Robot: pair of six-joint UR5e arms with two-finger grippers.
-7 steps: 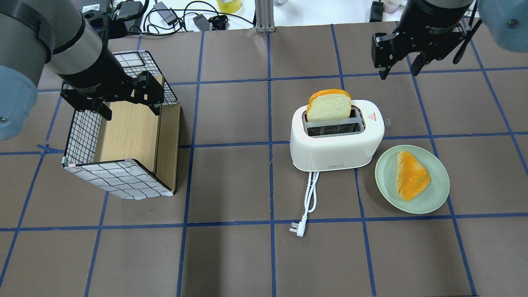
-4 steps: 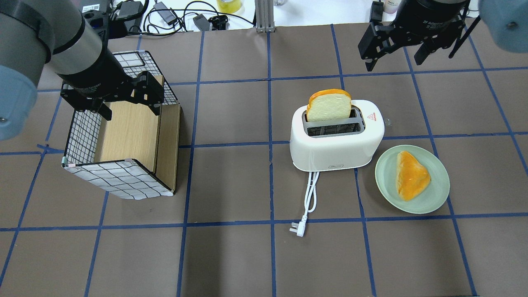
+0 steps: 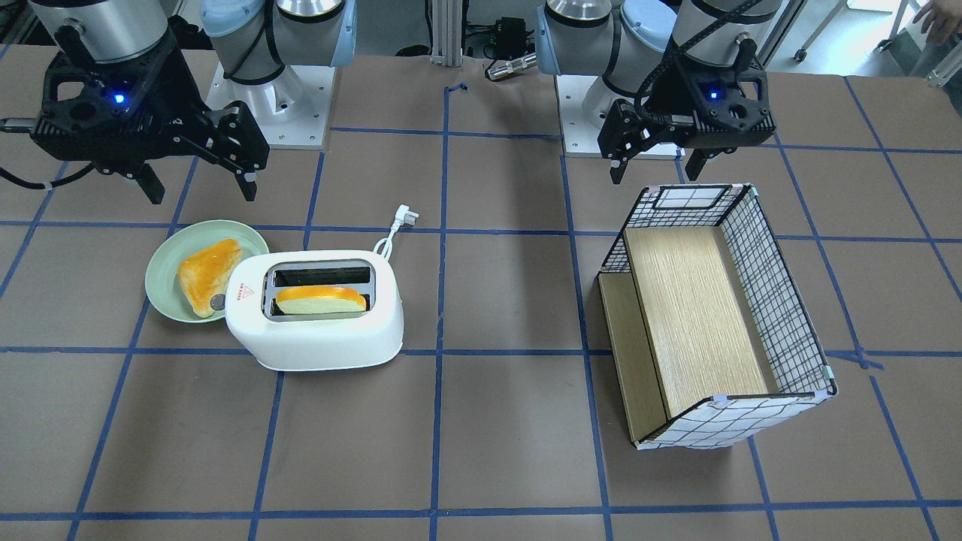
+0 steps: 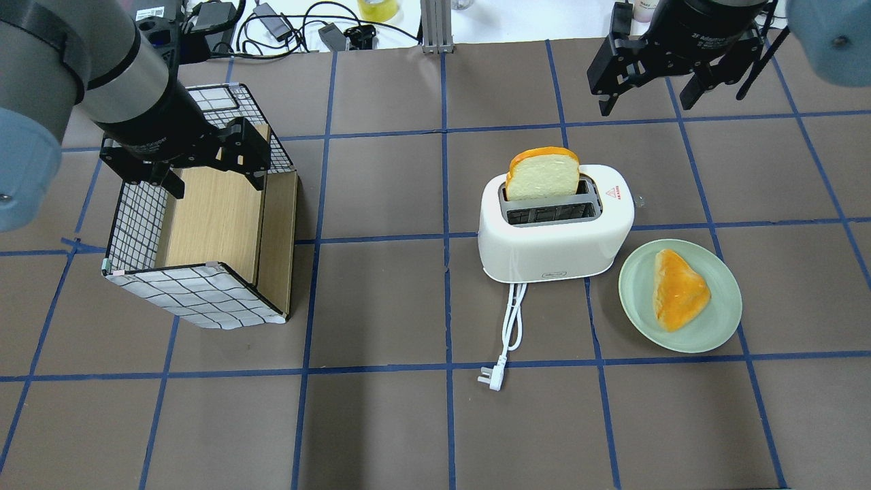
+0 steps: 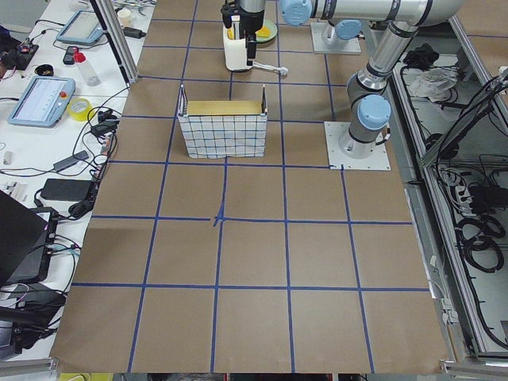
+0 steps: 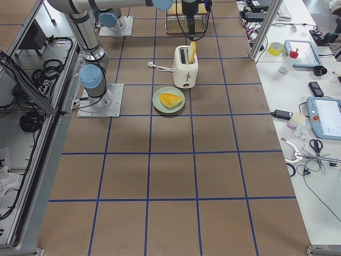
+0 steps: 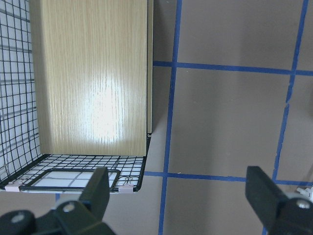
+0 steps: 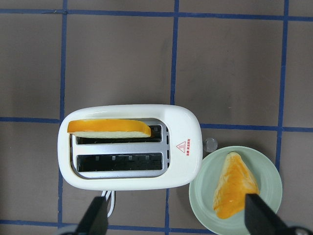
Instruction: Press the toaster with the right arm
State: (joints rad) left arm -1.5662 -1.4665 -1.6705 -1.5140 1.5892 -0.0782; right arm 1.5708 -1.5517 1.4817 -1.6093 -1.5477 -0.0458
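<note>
The white two-slot toaster (image 4: 554,245) stands right of the table's middle with a bread slice (image 4: 542,175) upright in its far slot. It also shows in the front view (image 3: 316,330) and from above in the right wrist view (image 8: 127,181). Its small grey knob (image 3: 217,302) is on the end that faces the plate. My right gripper (image 4: 645,102) is open and empty. It hangs high above the table beyond the toaster's knob end, apart from it, and shows in the front view (image 3: 201,188). My left gripper (image 4: 214,180) is open and empty over the basket.
A green plate (image 4: 714,327) with a yellow pastry (image 4: 677,289) lies right beside the toaster's knob end. The toaster's white cord and plug (image 4: 493,380) trail toward me. A wire basket with wooden shelves (image 4: 204,299) lies on its side at the left.
My right gripper has moved away from me toward the table's far edge, a little to the left. The left arm, toaster and plate have not moved.
</note>
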